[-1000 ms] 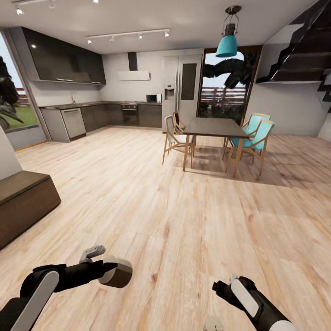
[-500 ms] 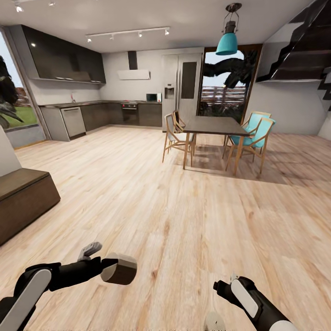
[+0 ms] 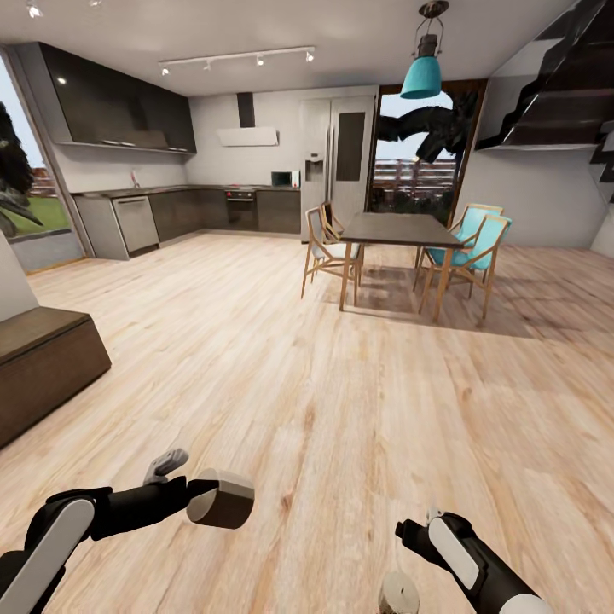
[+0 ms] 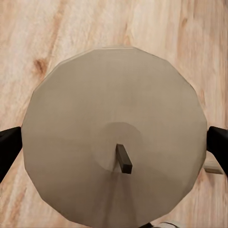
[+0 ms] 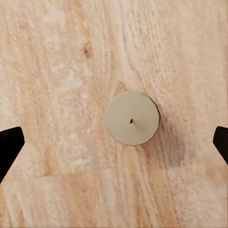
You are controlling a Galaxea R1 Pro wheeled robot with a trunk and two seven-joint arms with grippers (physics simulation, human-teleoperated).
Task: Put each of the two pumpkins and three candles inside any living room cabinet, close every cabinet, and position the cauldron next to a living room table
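Holding: left gripper (image 4: 114, 147) clamps a candle (image 4: 114, 142) between its fingers.
Right gripper (image 5: 114, 137): jaws wide apart, nothing held, above a second candle (image 5: 132, 118) standing on the floor (image 3: 341, 409).
Cabinet (image 3: 43, 367): at left, closed.

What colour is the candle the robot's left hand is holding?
Pale beige-grey, with a short dark wick. The candle shows best in the left wrist view, between the dark fingers.

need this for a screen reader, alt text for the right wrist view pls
A small round beige candle with a short dark wick, seen from straight above, stands on the pale wooden plank floor. The right gripper hangs open above it, its two dark fingertips at opposite edges of the picture, well apart from the candle.
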